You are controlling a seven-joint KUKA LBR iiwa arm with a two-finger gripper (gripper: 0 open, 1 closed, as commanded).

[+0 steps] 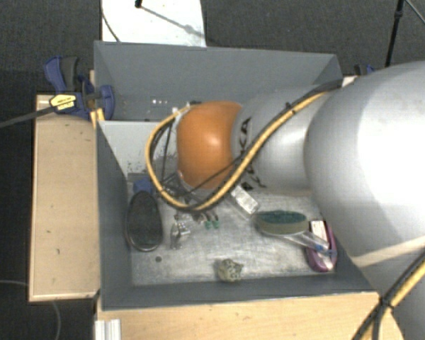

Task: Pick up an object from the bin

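Taking the black oval object point(143, 220) as the likeliest candidate, you will find it lying flat on the floor of the bin point(120, 161), close to the left wall and just beside the lower end of the wrist. The orange cover point(205, 144) and the looped cable point(154, 154) hide the working end, so whether the jaws are spread or pressed together cannot be told; confirm that before you descend. Judgement: the object looks smooth and domed, so a grip across its narrow width, set low on its sides, should hold better than one along its length. The left wall stands close, so keep clearance there or the outer jaw may strike metal. Other items noted: a small clear piece point(244, 202) near the wrist, a green round-headed brush point(282, 222) with a clear handle beside a purple object to the right, and a grey-green lump point(229, 269) near the front wall, all apart from the candidate. Lift straight up once the grip is sound.
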